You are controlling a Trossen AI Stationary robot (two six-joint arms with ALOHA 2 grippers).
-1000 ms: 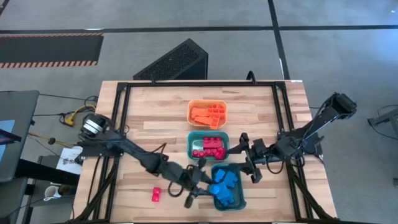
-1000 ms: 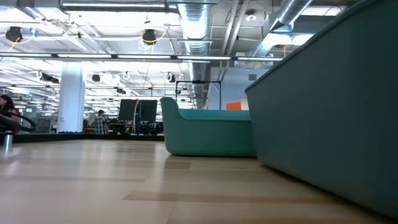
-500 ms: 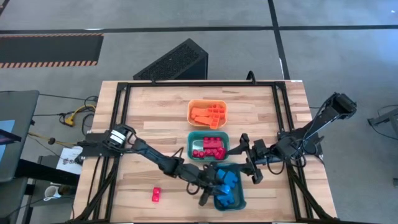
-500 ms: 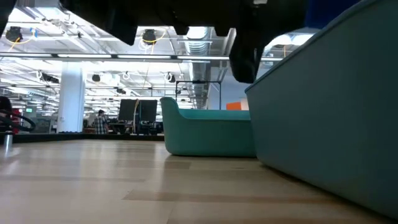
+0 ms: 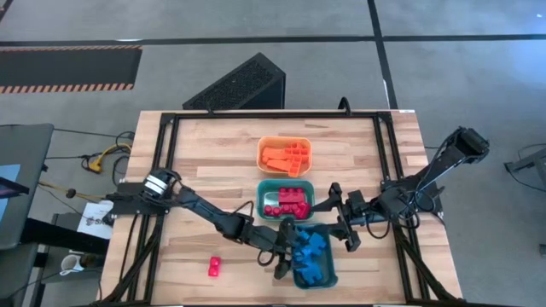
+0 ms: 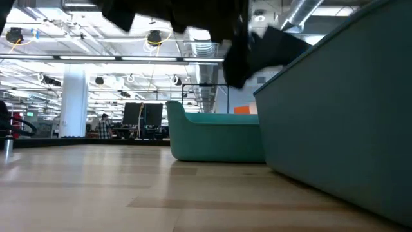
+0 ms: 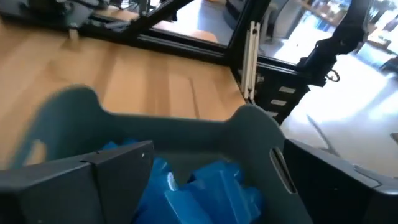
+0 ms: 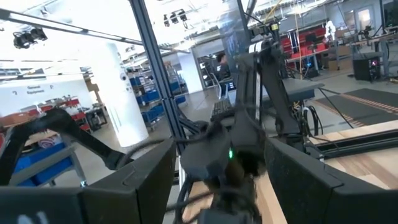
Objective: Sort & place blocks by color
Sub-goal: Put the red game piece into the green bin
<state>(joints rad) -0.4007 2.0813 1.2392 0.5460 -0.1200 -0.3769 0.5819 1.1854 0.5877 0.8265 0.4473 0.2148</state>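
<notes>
Blocks are nearly sorted: orange ones fill the orange bin (image 5: 286, 155), red ones the middle teal bin (image 5: 286, 200), blue ones (image 5: 311, 256) the nearest teal bin (image 5: 328, 277), while one red block (image 5: 214, 268) lies alone on the bench (image 5: 205, 175), well apart from its bin. The left claw (image 5: 286, 254) hovers at the blue bin's rim, its fingers spread and nothing visible between them; the right claw (image 5: 339, 217) waits beside the red bin, fingers likewise apart and empty. Risk, as judged: swinging away low, the left arm could clip the rim and shove the bin, or the stray red block could be overlooked. Only the overhead view shows that stray block; the left wrist view alone looks down into the bin at the blue pile (image 7: 199, 190) between its fingers (image 7: 81, 183).
</notes>
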